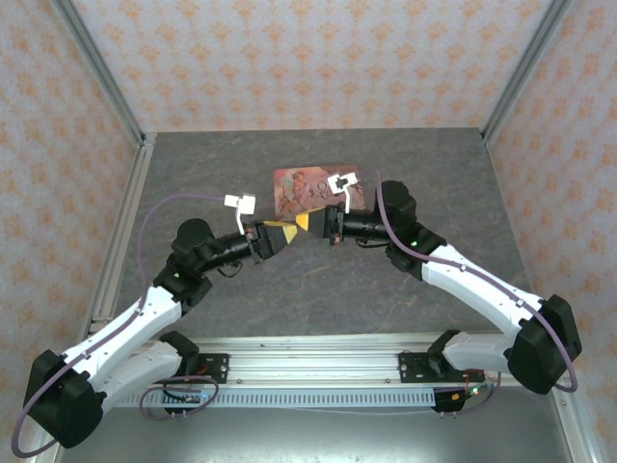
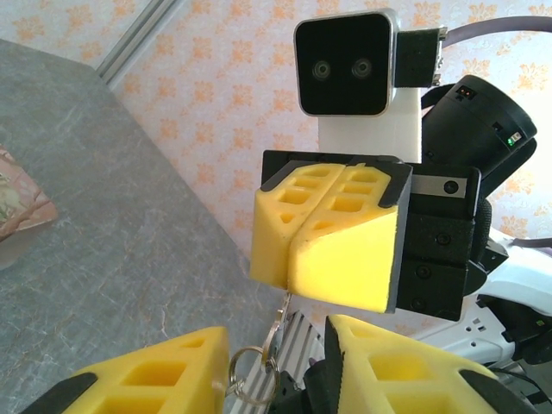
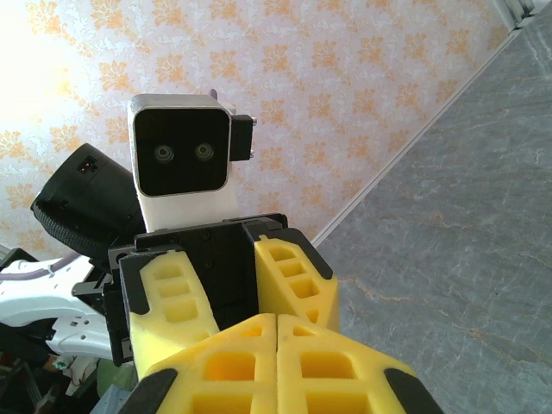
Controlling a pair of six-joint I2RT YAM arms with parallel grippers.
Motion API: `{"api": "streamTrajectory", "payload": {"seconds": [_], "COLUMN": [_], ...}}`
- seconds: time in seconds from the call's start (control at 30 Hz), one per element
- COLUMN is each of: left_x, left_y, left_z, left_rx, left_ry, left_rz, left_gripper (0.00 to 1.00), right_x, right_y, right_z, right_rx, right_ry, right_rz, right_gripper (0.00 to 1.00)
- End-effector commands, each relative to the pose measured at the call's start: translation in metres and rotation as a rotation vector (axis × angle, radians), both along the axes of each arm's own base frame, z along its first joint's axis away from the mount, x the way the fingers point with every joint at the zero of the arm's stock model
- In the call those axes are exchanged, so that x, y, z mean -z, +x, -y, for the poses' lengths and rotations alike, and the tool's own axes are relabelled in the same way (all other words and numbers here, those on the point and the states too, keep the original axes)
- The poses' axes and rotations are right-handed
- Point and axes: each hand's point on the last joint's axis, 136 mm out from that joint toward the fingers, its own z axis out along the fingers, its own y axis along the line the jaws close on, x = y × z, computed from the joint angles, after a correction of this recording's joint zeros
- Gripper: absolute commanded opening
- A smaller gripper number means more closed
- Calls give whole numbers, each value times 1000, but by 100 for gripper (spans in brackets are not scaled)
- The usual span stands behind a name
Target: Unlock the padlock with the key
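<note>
My two grippers meet tip to tip above the table's middle. The right gripper is shut, and in the left wrist view the thin silvery key sticks out from between its yellow fingertips. A wire key ring hangs from the key. The left gripper is open, with one finger on each side of the ring. The ring lies close against its left finger. The padlock is hidden.
A pink illustrated tin lies flat on the grey table just behind the grippers. Patterned walls enclose the table on three sides, with metal posts at the back corners. A rail runs along the near edge.
</note>
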Motion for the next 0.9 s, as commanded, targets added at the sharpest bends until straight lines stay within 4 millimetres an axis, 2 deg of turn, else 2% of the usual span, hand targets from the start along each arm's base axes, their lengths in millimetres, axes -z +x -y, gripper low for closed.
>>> {"api": "streamTrajectory", "payload": {"seconds": [0.0, 0.43, 0.5, 0.87], "left_x": [-7, -5, -5, -6], "left_y": [-4, -5, -5, -4], "left_z": [4, 4, 4, 5], "left_rx": [31, 32, 32, 36], "left_ry": [-5, 5, 6, 4], "left_rz": [27, 25, 23, 25], "left_gripper": [33, 17, 17, 31], "right_x": [-15, -10, -19, -18], "right_y": [-2, 1, -2, -2], "right_z": [4, 5, 9, 9], "right_rx": [9, 32, 38, 45], "right_ry": [44, 33, 49, 56], "right_rz": [51, 48, 69, 68], "right_gripper": [0, 0, 0, 0]}}
